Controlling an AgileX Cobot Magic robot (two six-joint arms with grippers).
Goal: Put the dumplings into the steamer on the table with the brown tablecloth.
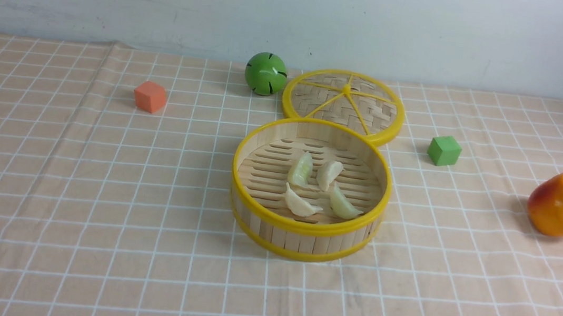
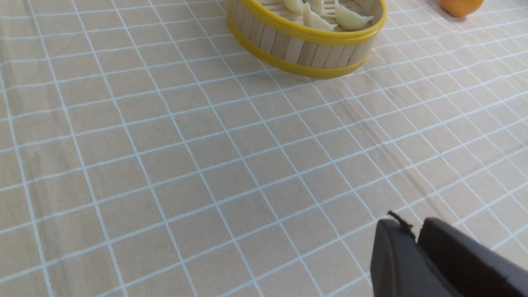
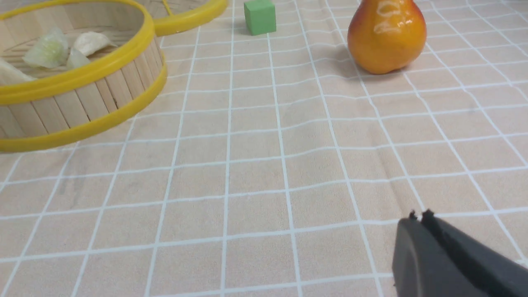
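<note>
Steamer (image 1: 305,224) standing upright at centre of table (image 1: 37,257), on brown tablecloth (image 1: 455,305). Four dumplings (image 1: 318,186) lying on slatted floor inside steamer: two toward the far side, side by side, two nearer the front rim, all close together and right of centre of the floor. Woven lid (image 1: 343,104) lying flat just behind steamer, near edge hidden behind the steamer's back rim. Green ball (image 1: 265,73) just left of lid, near back wall. Orange cube (image 1: 150,96) well to the left of steamer; green cube (image 1: 444,150) to the right, near lid; pear (image 1: 560,203) upright at far right, well apart from steamer. Neither arm visible in front view. Left gripper (image 2: 416,235) seen in left wrist view over bare cloth, fingers nearly closed, nothing between them, well short of steamer. Right gripper (image 3: 418,218) seen in right wrist view closed on nothing, above bare cloth in front of pear.
</note>
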